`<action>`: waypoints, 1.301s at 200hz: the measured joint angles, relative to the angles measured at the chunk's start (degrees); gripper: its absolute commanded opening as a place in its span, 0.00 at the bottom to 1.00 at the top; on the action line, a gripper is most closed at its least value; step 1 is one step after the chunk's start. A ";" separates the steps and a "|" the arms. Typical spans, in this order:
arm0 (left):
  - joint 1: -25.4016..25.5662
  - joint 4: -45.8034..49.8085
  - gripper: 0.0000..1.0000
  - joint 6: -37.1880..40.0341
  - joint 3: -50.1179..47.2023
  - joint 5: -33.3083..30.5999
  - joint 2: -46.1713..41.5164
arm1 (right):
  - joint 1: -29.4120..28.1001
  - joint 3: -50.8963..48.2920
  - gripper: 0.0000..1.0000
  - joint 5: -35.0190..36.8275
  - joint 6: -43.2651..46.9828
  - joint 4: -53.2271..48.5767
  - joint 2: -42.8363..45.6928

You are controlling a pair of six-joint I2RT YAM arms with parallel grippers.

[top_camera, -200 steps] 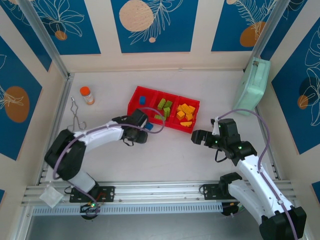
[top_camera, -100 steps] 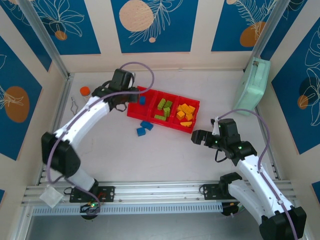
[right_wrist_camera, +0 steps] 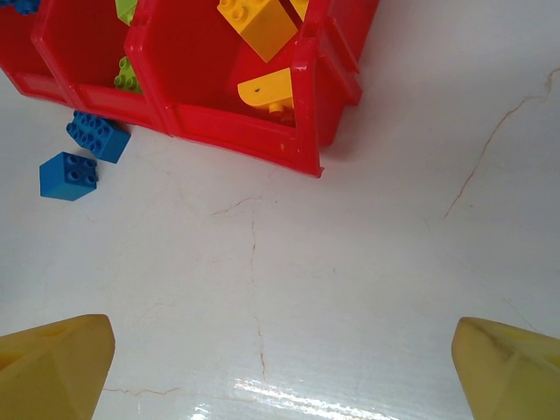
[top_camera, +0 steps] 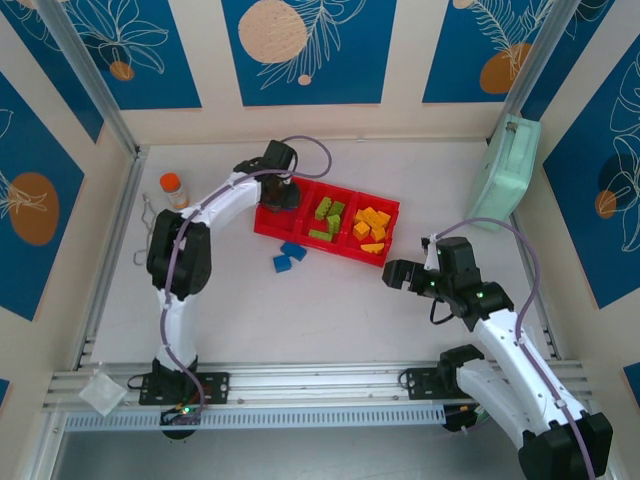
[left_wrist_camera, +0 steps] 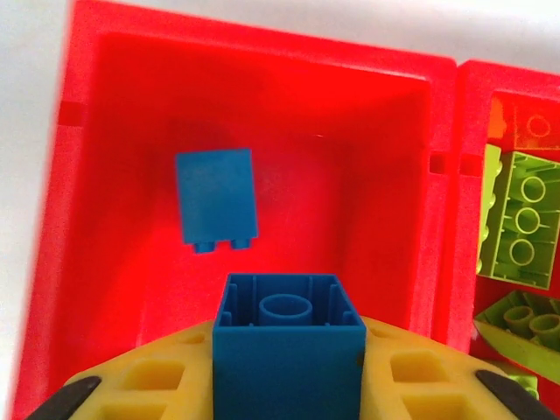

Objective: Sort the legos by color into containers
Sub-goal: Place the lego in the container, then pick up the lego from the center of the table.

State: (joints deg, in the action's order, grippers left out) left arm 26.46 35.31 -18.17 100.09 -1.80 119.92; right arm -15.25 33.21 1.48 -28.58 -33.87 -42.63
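My left gripper (left_wrist_camera: 289,385) is shut on a blue lego (left_wrist_camera: 289,346), open underside facing the camera. It hangs over the left compartment of the red tray (left_wrist_camera: 87,184), where another blue lego (left_wrist_camera: 216,197) lies. From above, the left gripper (top_camera: 281,189) sits at the tray's (top_camera: 345,250) left end. Green legos (top_camera: 328,215) fill the middle compartment and yellow-orange ones (top_camera: 372,225) the right. Two blue legos (top_camera: 294,250) (top_camera: 282,263) lie on the table before the tray. My right gripper (top_camera: 395,273) stands open and empty, right of the tray.
An orange-capped bottle (top_camera: 174,190) and a bent wire piece (top_camera: 150,225) are at the left wall. A mint-green case (top_camera: 503,172) leans at the back right. In the right wrist view the loose blue legos (right_wrist_camera: 98,133) (right_wrist_camera: 68,175) lie by the tray's front wall (right_wrist_camera: 306,105).
The left arm rose from the table in front of the tray, swung to the back left, then came over the tray's left compartment with a blue lego. The right arm has not moved.
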 measured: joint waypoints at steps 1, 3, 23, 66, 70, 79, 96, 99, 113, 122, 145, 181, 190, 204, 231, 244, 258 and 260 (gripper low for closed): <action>-0.02 -0.07 0.33 0.00 0.00 0.11 0.07 | 0.00 0.00 0.99 -0.02 0.00 -0.02 -0.02; -0.04 -0.17 0.33 -0.07 0.02 0.35 0.33 | 0.00 0.00 0.99 0.00 0.00 -0.02 -0.11; -0.26 -1.49 0.40 -1.11 0.42 1.86 1.99 | 0.11 0.00 0.99 -0.02 0.00 -0.02 -0.46; -1.07 -3.34 0.65 -2.60 1.55 2.86 3.04 | 0.26 0.00 0.99 -0.02 0.00 -0.04 -0.46; -1.11 -3.43 0.65 -2.38 1.55 2.89 3.04 | 0.26 0.00 0.99 0.00 0.02 -0.04 -0.46; -1.18 -3.61 0.66 -2.40 1.44 2.86 2.93 | 0.26 0.00 0.99 0.00 0.00 -0.04 -0.46; -1.22 -4.79 0.67 -2.34 -0.50 2.86 1.62 | 0.26 0.00 0.99 0.00 0.00 -0.07 -0.46; -1.22 -4.94 0.67 -2.34 -1.07 2.86 1.27 | 0.26 0.00 0.99 0.00 0.00 -0.07 -0.46; -1.22 -5.84 0.67 -2.34 -4.81 2.89 -1.77 | 0.26 0.00 0.99 0.00 0.00 -0.09 -0.46; -1.22 -6.38 0.68 -2.36 -7.98 2.91 -4.61 | 0.26 0.00 0.99 0.00 0.00 -0.11 -0.46; -1.18 -8.66 0.73 -2.56 -17.90 3.30 -14.25 | 0.26 0.04 0.99 0.00 0.00 -0.33 -0.44; -0.72 -10.71 0.81 -2.29 -30.69 4.37 -27.98 | 0.24 0.04 0.99 0.00 0.00 -0.52 -0.42; -0.44 -11.02 0.83 -1.77 -33.81 4.81 -30.77 | 0.22 0.04 0.99 0.00 0.00 -0.50 -0.42; -0.26 -11.58 0.85 -1.14 -38.51 5.46 -34.12 | 0.22 0.04 0.99 0.00 0.00 -0.50 -0.42; 0.35 -12.15 0.89 0.72 -45.97 7.04 -37.57 | 0.20 0.04 0.99 0.00 0.00 -0.48 -0.46; 0.81 -12.13 0.92 2.08 -47.74 8.04 -37.59 | 0.20 0.04 0.99 0.00 0.00 -0.48 -0.46; 1.36 -11.91 0.97 3.74 -48.33 9.05 -37.16 | -0.04 0.04 0.99 0.00 0.00 -0.48 -0.46; 1.44 -11.96 0.98 3.67 -48.33 9.18 -37.05 | -0.04 0.04 0.99 0.00 0.00 -0.48 -0.46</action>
State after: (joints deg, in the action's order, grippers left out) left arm 27.90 23.35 -14.50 51.77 7.38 82.87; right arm -15.29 33.26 1.48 -28.58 -34.35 -43.09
